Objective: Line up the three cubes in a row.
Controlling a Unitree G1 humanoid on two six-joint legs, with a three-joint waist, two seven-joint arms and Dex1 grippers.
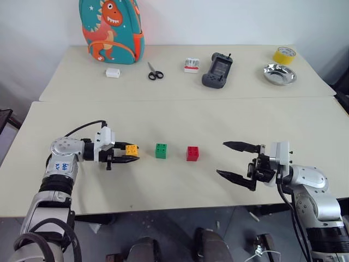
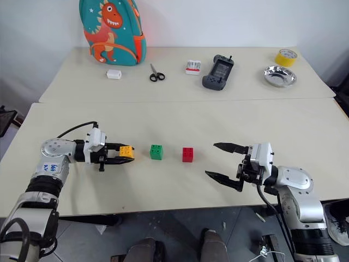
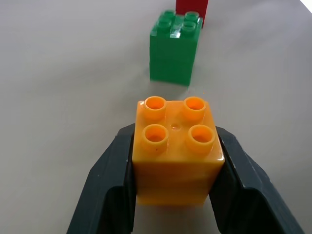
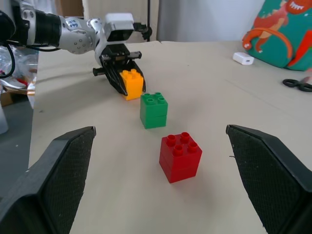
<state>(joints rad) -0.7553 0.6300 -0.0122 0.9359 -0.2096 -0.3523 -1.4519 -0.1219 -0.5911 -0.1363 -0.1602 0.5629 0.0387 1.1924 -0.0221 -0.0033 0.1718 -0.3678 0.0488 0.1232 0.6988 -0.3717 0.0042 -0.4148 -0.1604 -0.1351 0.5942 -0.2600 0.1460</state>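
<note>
On the near table three studded cubes stand in a row. The yellow-orange cube (image 1: 131,149) is at the left, with my left gripper (image 1: 132,153) shut on it from the left; both black fingers (image 3: 109,185) press its sides. The green cube (image 1: 161,150) stands a short way to its right, and the red cube (image 1: 192,153) beyond that. My right gripper (image 1: 235,159) hangs wide open to the right of the red cube, pointing left at it, holding nothing.
The far table carries a dinosaur backpack (image 1: 112,30), a small white block (image 1: 113,72), scissors (image 1: 155,72), a red-and-white small box (image 1: 191,65), a black handheld device (image 1: 217,70), a metal bowl (image 1: 279,74) and a yellow tape roll (image 1: 284,55).
</note>
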